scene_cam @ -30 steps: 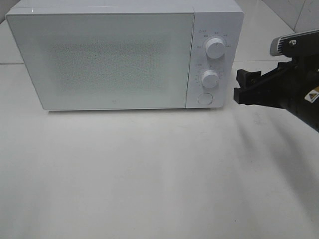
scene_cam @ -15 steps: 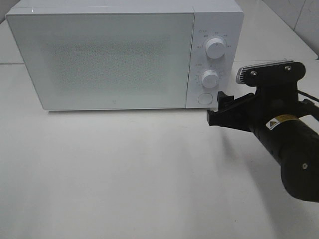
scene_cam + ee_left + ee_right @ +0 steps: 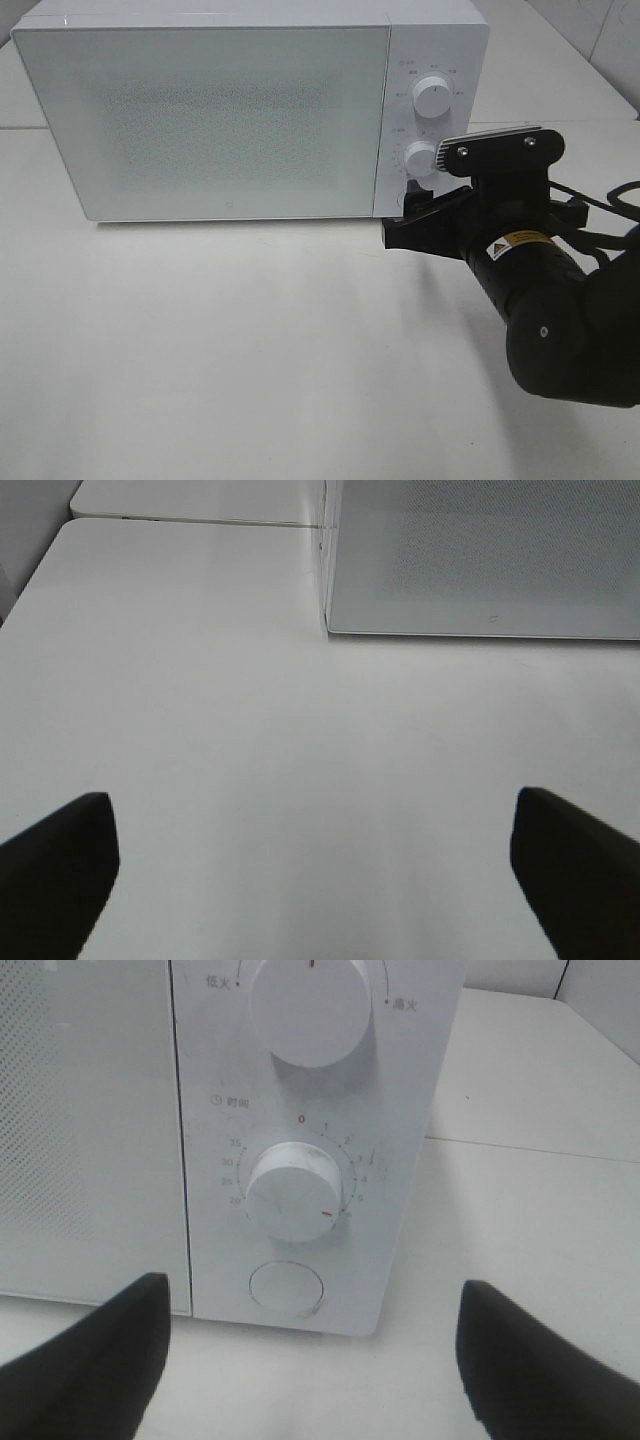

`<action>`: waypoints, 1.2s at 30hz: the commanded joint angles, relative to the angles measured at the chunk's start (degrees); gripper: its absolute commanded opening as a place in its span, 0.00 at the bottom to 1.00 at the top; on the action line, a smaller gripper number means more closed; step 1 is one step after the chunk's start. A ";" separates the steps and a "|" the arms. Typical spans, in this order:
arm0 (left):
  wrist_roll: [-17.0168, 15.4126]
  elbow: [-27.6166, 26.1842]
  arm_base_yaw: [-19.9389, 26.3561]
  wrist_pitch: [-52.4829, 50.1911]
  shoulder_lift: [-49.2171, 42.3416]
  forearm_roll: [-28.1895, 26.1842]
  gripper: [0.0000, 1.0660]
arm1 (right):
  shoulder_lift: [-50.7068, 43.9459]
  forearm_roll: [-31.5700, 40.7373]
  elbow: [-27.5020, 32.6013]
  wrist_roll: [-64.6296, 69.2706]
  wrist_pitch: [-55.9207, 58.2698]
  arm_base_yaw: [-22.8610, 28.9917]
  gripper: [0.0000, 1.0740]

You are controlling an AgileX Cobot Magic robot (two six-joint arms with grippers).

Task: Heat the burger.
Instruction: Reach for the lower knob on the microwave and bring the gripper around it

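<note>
Over on the left, the left end effector point(image 3: 312, 825) hangs above the plain white worktop point(image 3: 200, 700). Its two dark fingers point(image 3: 60, 865) are spread wide with nothing between them. Ahead of it, well apart, stands the white box-shaped microwave oven point(image 3: 480, 560), the nearest thing to it being the oven's lower front corner.

The microwave's large speckled grey glass door point(image 3: 220, 120) is closed flush. The burger can't be seen from anywhere, and the door's dotted window shows nothing of the inside, so I can't tell where it is.

Further right comes the narrow white control panel point(image 3: 410, 1110). It carries a round white upper knob point(image 3: 432, 97), a round white timer knob point(image 3: 421, 158) below it, and a flat round white push-button point(image 3: 286, 1288) at the bottom.

The right end effector point(image 3: 405, 218), black and on a thick black arm, sits low over the worktop, close in front of that panel. Its fingers point(image 3: 100, 1360) stand well apart and hold nothing. The push-button lies straight ahead in the gap between them, with the timer knob just above its line. I can't tell whether a fingertip touches the panel.
</note>
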 commanded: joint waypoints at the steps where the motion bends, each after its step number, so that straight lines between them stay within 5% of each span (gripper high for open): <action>1: -0.34 0.06 0.11 -0.63 -0.97 -0.29 0.94 | 1.66 -0.17 -1.83 -0.46 -3.78 0.06 0.71; 36: -0.34 0.06 0.11 -0.63 -0.97 -0.29 0.94 | 13.46 -1.15 -18.28 0.29 -0.80 -4.93 0.71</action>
